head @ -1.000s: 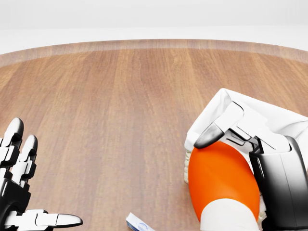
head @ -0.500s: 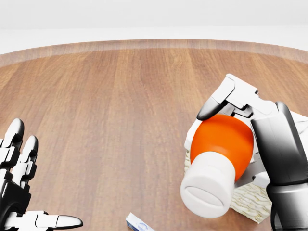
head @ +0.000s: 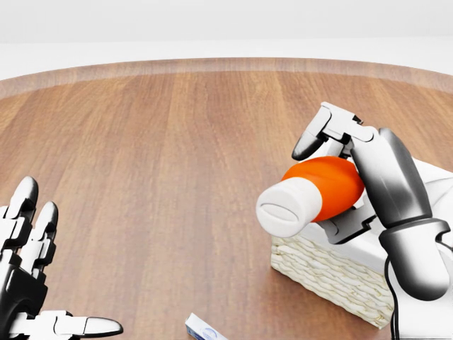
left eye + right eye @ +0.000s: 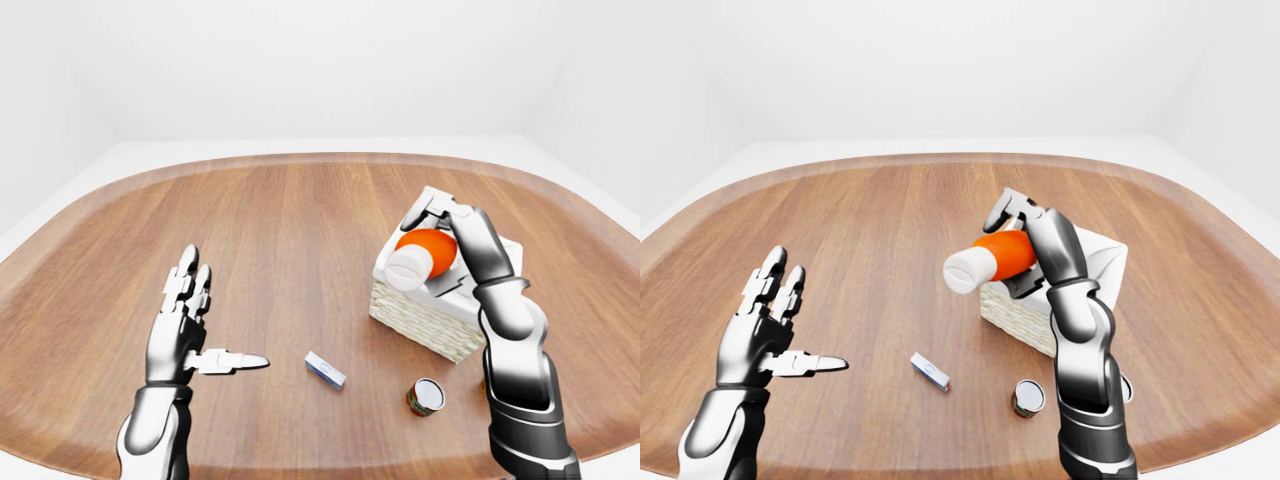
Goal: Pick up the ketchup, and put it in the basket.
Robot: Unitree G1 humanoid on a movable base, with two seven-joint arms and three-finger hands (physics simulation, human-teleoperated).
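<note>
Basket [image 4: 425, 322] opening is blocked by ketchup [image 3: 318, 191] gripped in right hand [image 3: 361, 177] above it. Small box [image 4: 325, 369] & can [image 4: 427, 396] lie nr its lower side; table [image 4: 280, 230] elsewhere is left bare.

Head view close and low over table [image 3: 177, 142]; both eye views wider, overlapping.

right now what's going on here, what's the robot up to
The robot's right hand grips an orange ketchup bottle, lying nearly on its side with its white cap toward the view's left, just above the woven basket on the wooden table. It is not in the basket yet. The left hand hovers open, holding nothing. A small box and a can lie on the table nearby.
</note>
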